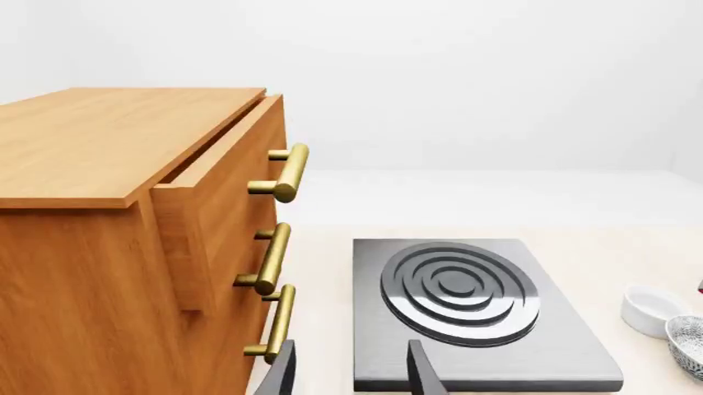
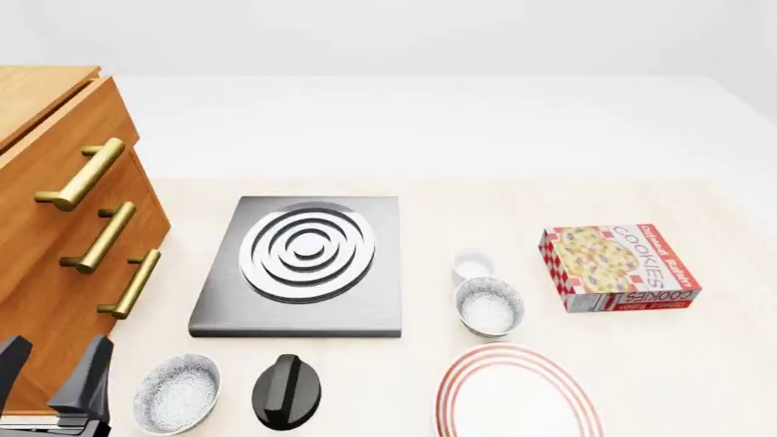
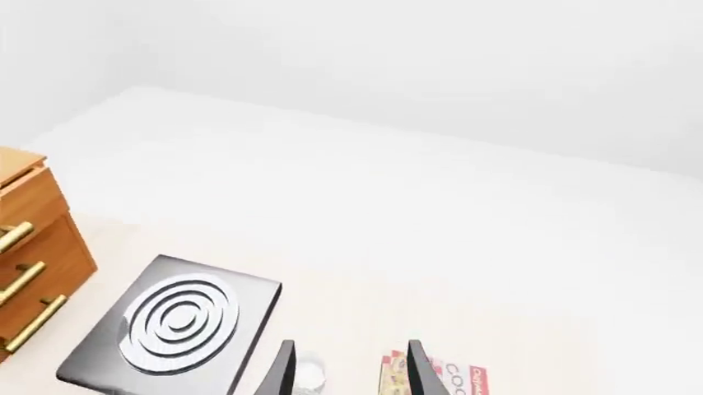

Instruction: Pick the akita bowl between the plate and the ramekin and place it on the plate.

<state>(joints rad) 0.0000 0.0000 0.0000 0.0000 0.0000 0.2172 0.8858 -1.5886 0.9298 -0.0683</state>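
The akita bowl (image 2: 489,305) is grey-speckled and sits between the small white ramekin (image 2: 474,266) behind it and the red-ringed plate (image 2: 516,399) in front of it. In the left wrist view the ramekin (image 1: 653,309) and the bowl's rim (image 1: 690,344) show at the edge. My left gripper (image 2: 49,370) hovers open and empty at the front left, beside the cabinet and far from the bowl; its fingers (image 1: 283,372) stand apart. My right gripper (image 3: 349,374) is open and empty, high above the table, and is out of the front view. The ramekin (image 3: 309,375) shows far below it.
A wooden drawer cabinet (image 2: 61,209) with brass handles fills the left side. A grey stove burner (image 2: 304,264) lies mid-table. A second speckled bowl (image 2: 177,393) and a black knob (image 2: 289,391) sit at the front left. A cookie box (image 2: 620,268) lies right of the ramekin.
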